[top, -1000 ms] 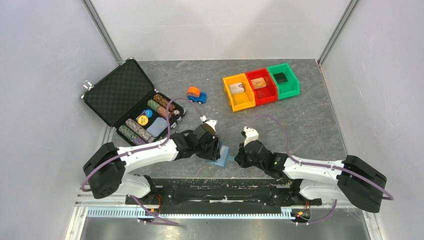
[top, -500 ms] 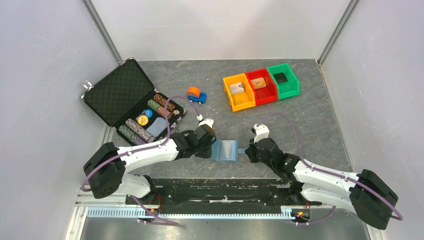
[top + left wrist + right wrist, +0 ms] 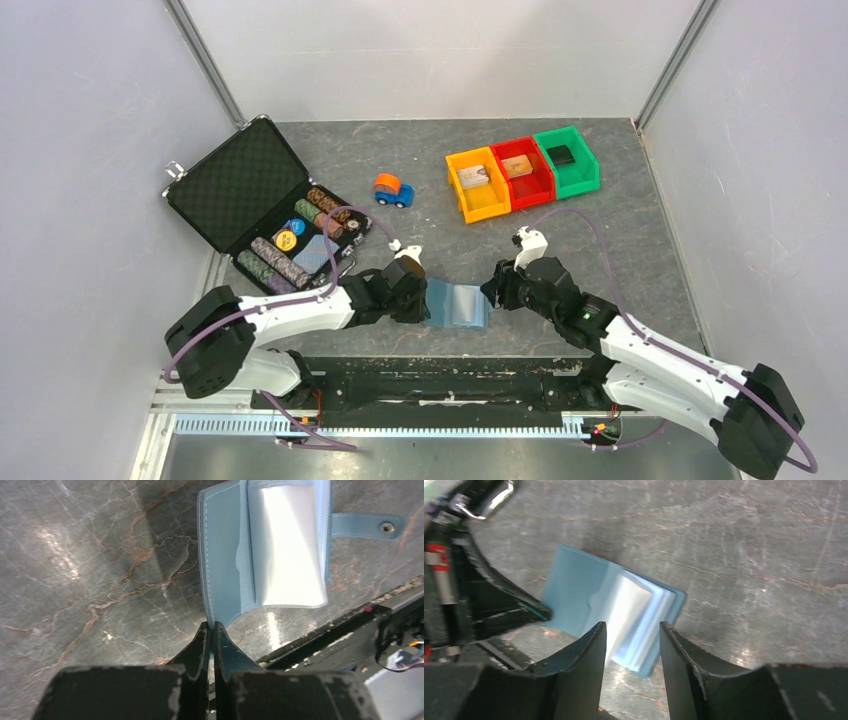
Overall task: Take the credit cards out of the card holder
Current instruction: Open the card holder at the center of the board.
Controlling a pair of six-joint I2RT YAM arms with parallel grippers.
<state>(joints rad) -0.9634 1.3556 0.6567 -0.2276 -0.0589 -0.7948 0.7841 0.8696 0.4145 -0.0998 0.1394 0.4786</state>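
Both arms were stretched low and inward from their bases, meeting at the card holder [image 3: 457, 303]. The left gripper [image 3: 210, 628] was clamped tight on the card holder's left edge, fingers pressed together. The right gripper [image 3: 631, 627] sat over its right half, jaws apart, nothing pinched between them as far as I could see.

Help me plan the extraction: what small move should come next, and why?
Probably lower the right gripper onto the clear sleeves: the left gripper clamps an edge of the card holder, which lies open on the table, and the right jaws hang open just above.
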